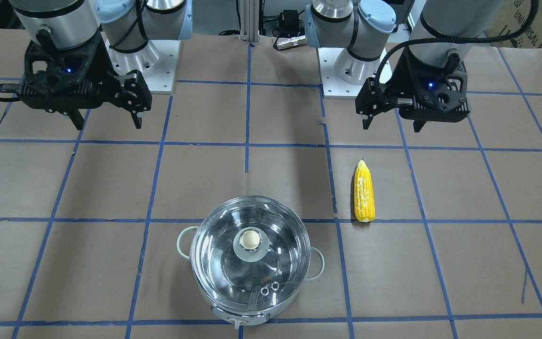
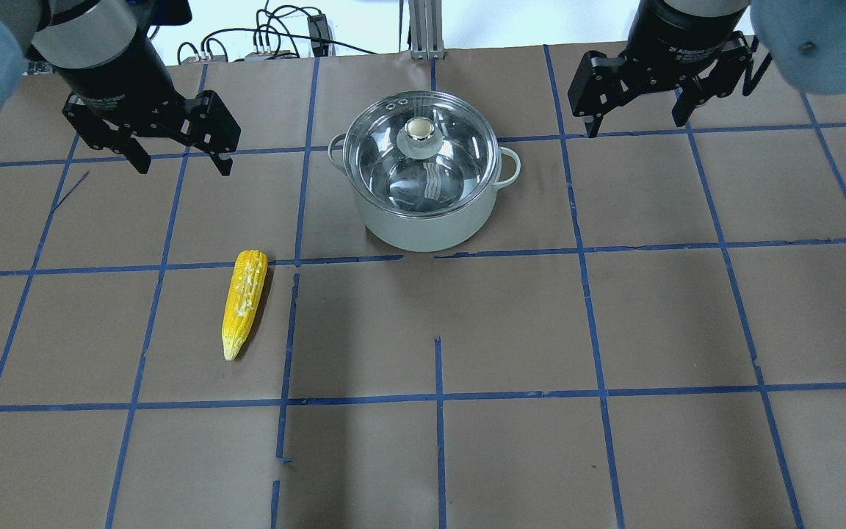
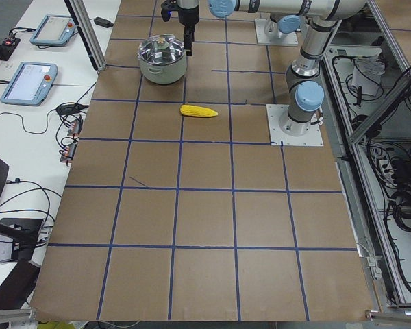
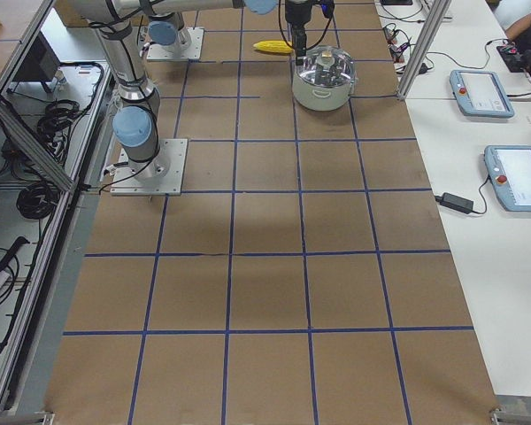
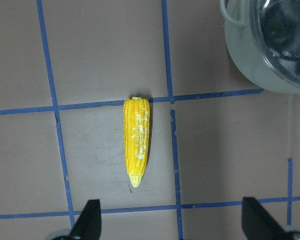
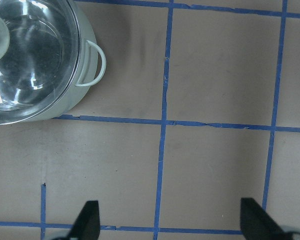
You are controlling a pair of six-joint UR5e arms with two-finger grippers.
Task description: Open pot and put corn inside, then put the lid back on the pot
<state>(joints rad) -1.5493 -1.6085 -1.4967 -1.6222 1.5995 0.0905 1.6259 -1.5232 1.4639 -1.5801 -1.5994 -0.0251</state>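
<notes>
The left fingers [image 2: 221, 150] and right fingers [image 2: 589, 117] hang wide open, holding nothing, above the counter [image 2: 614, 330] on either side of the pot [image 2: 430, 224], its lid [image 2: 456, 139] on. The corn [image 2: 244, 301] lies well apart on the left side, so the lid probably falls to the right fingers.

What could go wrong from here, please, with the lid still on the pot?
1. The lid offers only a small round knob; whichever tool lifts it could slip and drop the glass.
2. The corn is rounded and tapered, so it may roll or squirt out of the left tool.
3. If the right tool also works over the pot, the arms might collide there.
</notes>
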